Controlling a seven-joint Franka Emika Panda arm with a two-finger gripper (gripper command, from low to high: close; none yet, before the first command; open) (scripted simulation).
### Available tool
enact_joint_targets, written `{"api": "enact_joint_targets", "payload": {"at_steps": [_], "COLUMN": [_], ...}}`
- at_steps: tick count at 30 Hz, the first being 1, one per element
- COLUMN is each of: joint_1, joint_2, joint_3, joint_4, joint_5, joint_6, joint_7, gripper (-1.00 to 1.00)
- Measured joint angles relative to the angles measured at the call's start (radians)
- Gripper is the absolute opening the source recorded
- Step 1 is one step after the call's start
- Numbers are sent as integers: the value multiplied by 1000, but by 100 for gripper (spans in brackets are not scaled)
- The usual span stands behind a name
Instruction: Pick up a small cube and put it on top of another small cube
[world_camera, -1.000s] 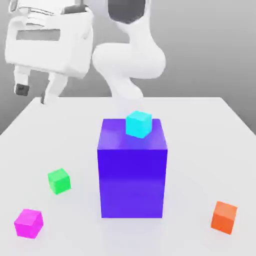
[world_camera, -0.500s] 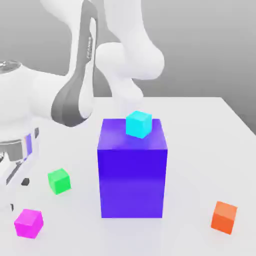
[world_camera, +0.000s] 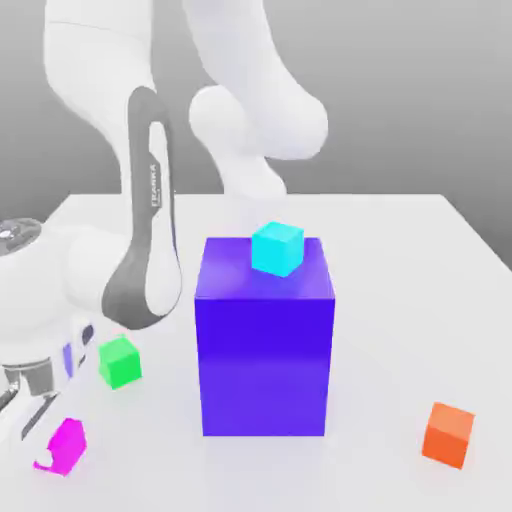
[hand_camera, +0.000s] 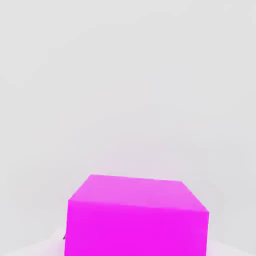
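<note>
A small magenta cube (world_camera: 68, 443) (hand_camera: 137, 216) rests on the white table (world_camera: 400, 260) near its front corner on the exterior view's left. My gripper (world_camera: 36, 440) has come down right at this cube, open, with one finger (world_camera: 33, 424) covering the cube's left side. A small green cube (world_camera: 119, 361) lies just behind it. At the front on the exterior view's right is a small orange cube (world_camera: 447, 434). A small cyan cube (world_camera: 277, 248) sits on top of the tall blue block (world_camera: 265, 345).
The tall blue block stands in the middle of the table. My white arm (world_camera: 145, 250) arches from the base at the back down to the front corner, passing close beside the block and above the green cube.
My hand has swung from high at the back left down to the magenta cube at the front corner. The cubes have not moved.
</note>
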Motion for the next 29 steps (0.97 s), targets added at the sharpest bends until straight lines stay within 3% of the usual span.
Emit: {"api": "enact_joint_targets", "payload": {"at_steps": [10, 18, 26, 27, 29], "joint_1": [-42, -28, 3, 0, 4], "joint_2": [-306, -573, -364, -338, -338], "joint_3": [-63, -139, -157, -151, -151], "joint_4": [-242, -482, -505, -504, -504], "joint_5": [-153, -63, 34, 45, 45], "joint_6": [-88, -95, 139, 163, 163], "joint_7": [-101, -380, -477, -484, -484], "gripper": [-100, -100, -100, 100, 100]}}
